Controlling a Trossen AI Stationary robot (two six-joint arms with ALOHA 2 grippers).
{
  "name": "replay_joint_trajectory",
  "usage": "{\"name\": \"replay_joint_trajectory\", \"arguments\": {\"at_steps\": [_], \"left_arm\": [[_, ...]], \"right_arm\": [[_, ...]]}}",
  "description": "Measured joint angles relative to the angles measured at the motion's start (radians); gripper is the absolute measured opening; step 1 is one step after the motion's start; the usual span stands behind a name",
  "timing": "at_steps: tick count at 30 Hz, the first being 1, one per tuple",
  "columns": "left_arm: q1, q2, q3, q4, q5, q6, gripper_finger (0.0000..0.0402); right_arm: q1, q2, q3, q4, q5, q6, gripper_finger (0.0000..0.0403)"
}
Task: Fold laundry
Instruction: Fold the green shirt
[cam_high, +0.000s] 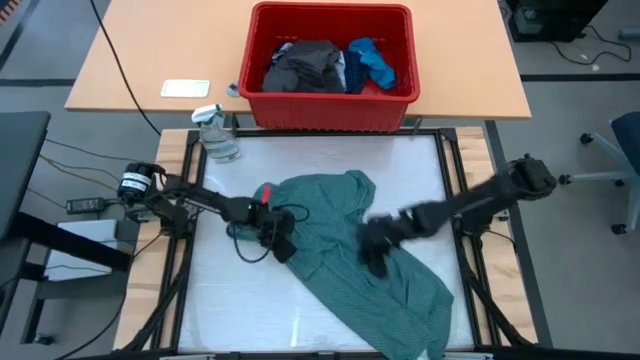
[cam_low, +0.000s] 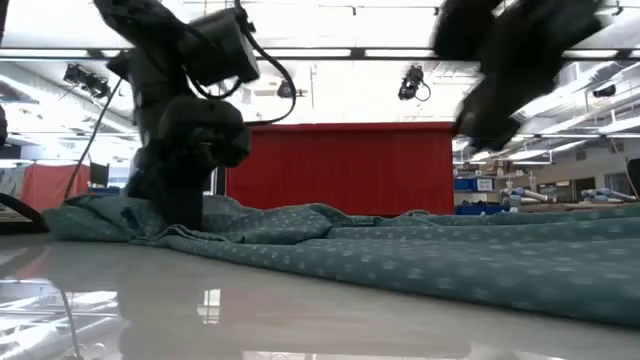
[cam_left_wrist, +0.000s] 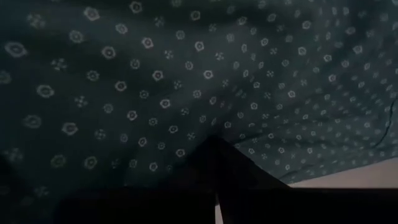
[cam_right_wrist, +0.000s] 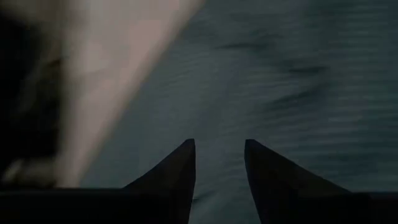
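Note:
A large teal-green shirt (cam_high: 350, 250) with a small flower print lies spread slantwise across the white table, from the middle toward the near right corner. My left gripper (cam_high: 282, 243) is down at the shirt's left edge, shut on the cloth; the low view shows it standing on the shirt (cam_low: 190, 205). My right gripper (cam_high: 372, 252) hovers open over the middle of the shirt, raised clear of it in the low view (cam_low: 490, 120). The right wrist view shows its fingers (cam_right_wrist: 217, 162) apart above the teal cloth (cam_right_wrist: 298, 81). My left gripper is shut on the teal shirt at its left edge (cam_high: 292, 232), coming down at it from the table's left. Printed cloth (cam_left_wrist: 186, 93) fills the wrist view just past the closed fingertips (cam_left_wrist: 214, 146). One layer or several, I cannot tell. The shirt lies on the table around the fingers.
A red plastic bin (cam_high: 330, 110) stands on the wooden table beyond the far edge, holding a dark grey piece (cam_high: 305, 65) and a bright blue piece (cam_high: 372, 60). A clear spray bottle (cam_high: 215, 135) stands at the far left corner. Bare white table (cam_high: 250, 310) shows near left.

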Motion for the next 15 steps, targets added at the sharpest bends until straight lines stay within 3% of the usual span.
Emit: {"name": "replay_joint_trajectory", "arguments": {"at_steps": [4,8,11,15], "left_arm": [[0.114,-0.001,0.001,-0.041,0.034,0.166,0.0002],[0.245,0.0,0.0,-0.038,0.035,0.31,0.0002],[0.354,0.0,0.0,-0.018,0.029,0.408,0.0002],[0.518,0.001,-0.001,-0.005,0.011,0.507,0.0002]], "right_arm": [[-0.158,0.058,-0.003,-0.124,0.027,0.007,0.0137],[-0.209,0.066,-0.009,-0.236,0.041,-0.034,0.012],[-0.244,0.067,-0.021,-0.344,0.122,-0.006,0.0111],[-0.307,0.056,-0.022,-0.448,0.245,0.154,0.0105]]}}
